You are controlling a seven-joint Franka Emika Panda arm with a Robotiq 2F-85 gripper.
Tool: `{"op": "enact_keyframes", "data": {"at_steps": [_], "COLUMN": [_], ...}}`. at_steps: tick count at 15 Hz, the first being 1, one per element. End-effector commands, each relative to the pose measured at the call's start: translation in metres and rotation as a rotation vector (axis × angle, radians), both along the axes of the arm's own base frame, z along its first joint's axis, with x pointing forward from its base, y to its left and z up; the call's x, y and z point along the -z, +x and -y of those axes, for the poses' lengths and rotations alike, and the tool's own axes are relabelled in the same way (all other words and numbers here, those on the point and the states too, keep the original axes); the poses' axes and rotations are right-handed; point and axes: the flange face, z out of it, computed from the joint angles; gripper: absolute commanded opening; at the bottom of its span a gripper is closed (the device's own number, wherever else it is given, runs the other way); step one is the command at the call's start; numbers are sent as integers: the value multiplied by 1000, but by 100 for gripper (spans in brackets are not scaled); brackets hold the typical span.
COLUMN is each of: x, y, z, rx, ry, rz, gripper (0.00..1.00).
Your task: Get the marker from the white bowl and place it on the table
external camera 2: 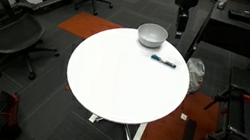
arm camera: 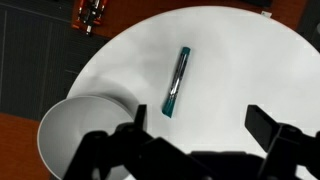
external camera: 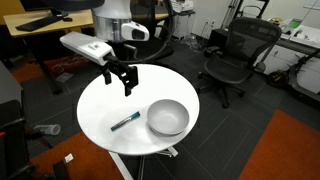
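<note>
- My gripper point(external camera: 118, 86) hangs above the table point(external camera: 100, 112) with its jaws spread wide and nothing between them. It's totally let go.
- In the wrist view the two dark fingers point(arm camera: 268, 128) sit at the bottom, with white tabletop point(arm camera: 235, 60) and one end of the marker showing in the gap.
- The marker point(arm camera: 176, 82) isn't in the white bowl point(arm camera: 78, 132). It's lying flat on the table just beside it, and as far as I can see it's not touching the rim.
- Both exterior views agree: the teal stick point(external camera: 125, 121) point(external camera 2: 164, 61) is right next to the bowl point(external camera: 168, 117) point(external camera 2: 152, 35), which stands upright near the table's edge.
- The gripper is near the marker but clearly apart from it, up in the air and off to one side.
- Around the table there's a black office chair point(external camera: 235, 50) and a patch of orange carpet point(external camera 2: 92, 24).
</note>
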Motion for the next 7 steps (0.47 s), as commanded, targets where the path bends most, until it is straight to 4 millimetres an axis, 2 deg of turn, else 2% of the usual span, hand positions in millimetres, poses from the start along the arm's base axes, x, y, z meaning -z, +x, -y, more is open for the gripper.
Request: {"op": "enact_keyframes", "data": {"at_steps": [1, 7], "x": [-5, -3], "y": [-1, -2], "z": [0, 0], "rx": [-3, -5], "ry": [1, 2], "rz": [-5, -12], "gripper": [100, 100]}}
